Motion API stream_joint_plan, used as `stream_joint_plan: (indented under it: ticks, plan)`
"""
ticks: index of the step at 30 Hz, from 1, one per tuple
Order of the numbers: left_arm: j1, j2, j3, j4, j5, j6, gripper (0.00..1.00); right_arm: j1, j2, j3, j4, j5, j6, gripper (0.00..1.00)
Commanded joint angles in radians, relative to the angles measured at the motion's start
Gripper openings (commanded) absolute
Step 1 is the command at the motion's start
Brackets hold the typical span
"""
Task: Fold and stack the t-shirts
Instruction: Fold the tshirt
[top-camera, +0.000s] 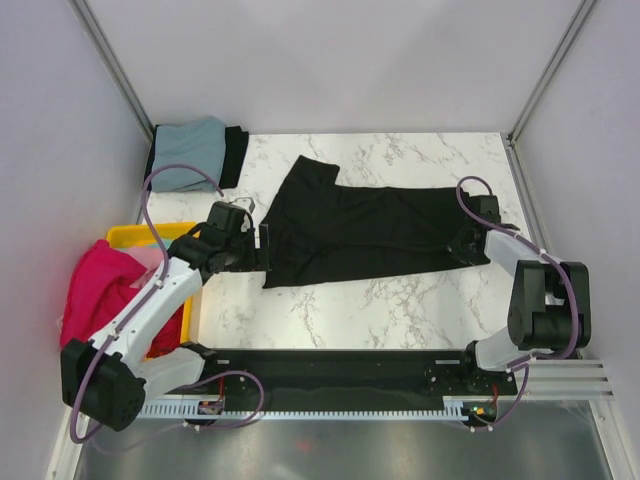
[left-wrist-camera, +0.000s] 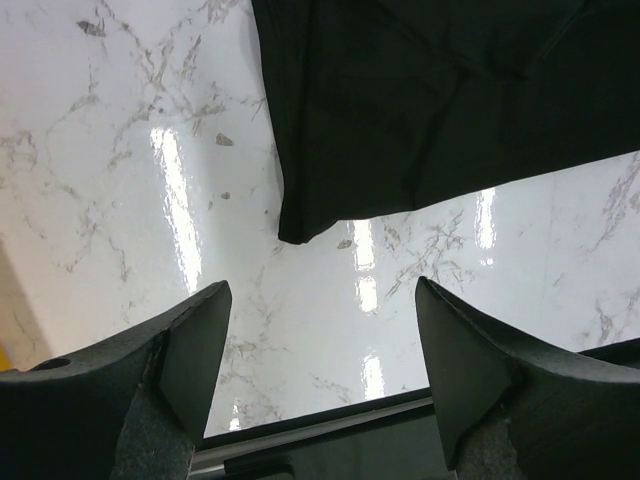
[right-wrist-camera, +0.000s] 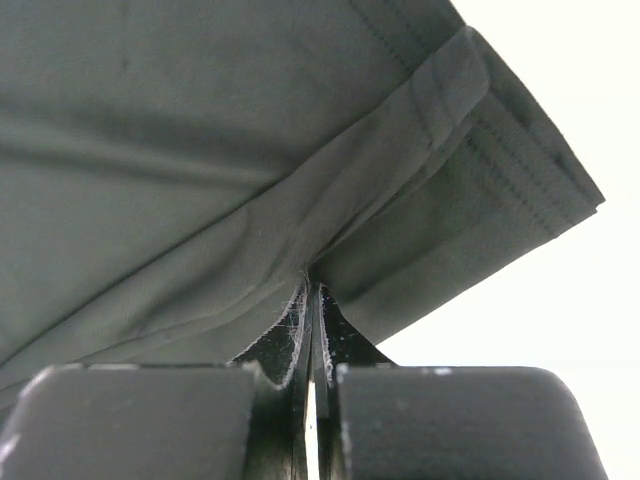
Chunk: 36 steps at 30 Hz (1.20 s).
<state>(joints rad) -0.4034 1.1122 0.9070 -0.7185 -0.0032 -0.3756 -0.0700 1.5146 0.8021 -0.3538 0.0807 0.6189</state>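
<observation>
A large black t-shirt (top-camera: 360, 235) lies spread across the middle of the marble table, one sleeve pointing to the back. My left gripper (top-camera: 262, 247) hovers open just off the shirt's near-left corner (left-wrist-camera: 300, 225), with only bare table between its fingers (left-wrist-camera: 190, 340). My right gripper (top-camera: 462, 250) is at the shirt's right edge, shut on a pinch of the black cloth (right-wrist-camera: 250, 150) by its stitched hem. A folded grey-blue t-shirt (top-camera: 190, 152) rests on a folded black one (top-camera: 236, 155) at the back left corner.
A yellow bin (top-camera: 130, 236) stands on the table's left side with magenta and pink shirts (top-camera: 100, 290) heaped in and over it. Grey walls close in the left, back and right sides. A black rail (top-camera: 340, 365) runs along the near edge.
</observation>
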Motion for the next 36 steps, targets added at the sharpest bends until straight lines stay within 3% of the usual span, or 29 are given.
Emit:
stream_joint_plan:
  ticks: [1,8,16,17,19,20,21,25,29,32,34,36]
  plan:
    - [0.005,-0.041,-0.014,0.053,-0.035,0.047,0.82,-0.002,0.025,0.051,0.009,0.065,-0.016,0.0]
    - [0.005,-0.04,-0.02,0.051,-0.032,0.053,0.81,-0.002,0.133,0.149,0.018,0.083,0.01,0.0]
    - [0.005,-0.04,-0.025,0.05,-0.026,0.055,0.8,-0.053,0.318,0.46,-0.034,0.033,0.073,0.02]
    - [0.005,-0.041,-0.026,0.051,-0.021,0.053,0.8,-0.054,0.326,0.517,-0.037,0.016,0.087,0.09]
    - [0.003,-0.043,-0.026,0.051,-0.023,0.053,0.8,-0.053,0.352,0.568,-0.033,-0.012,0.093,0.45]
    - [0.005,-0.045,-0.028,0.051,-0.023,0.053,0.8,-0.053,0.364,0.612,-0.025,-0.024,0.091,0.73]
    - [0.003,-0.045,-0.028,0.051,-0.023,0.053,0.8,-0.053,0.386,0.632,-0.016,-0.05,0.085,0.8]
    - [0.003,-0.041,-0.026,0.051,-0.023,0.043,0.8,-0.054,0.333,0.629,-0.022,-0.073,0.047,0.84]
    - [0.003,-0.035,-0.043,0.041,-0.04,-0.044,0.8,-0.079,0.164,0.411,-0.008,0.031,0.018,0.9]
    - [0.003,-0.023,-0.095,0.044,-0.009,-0.147,0.81,-0.175,0.026,0.211,0.038,-0.019,0.016,0.9]
    - [0.003,-0.02,-0.137,0.072,-0.012,-0.207,0.88,-0.223,-0.049,0.108,0.084,-0.053,0.009,0.91]
    - [0.002,-0.025,-0.167,0.122,-0.011,-0.236,0.91,-0.234,-0.051,0.069,0.098,-0.07,0.001,0.91]
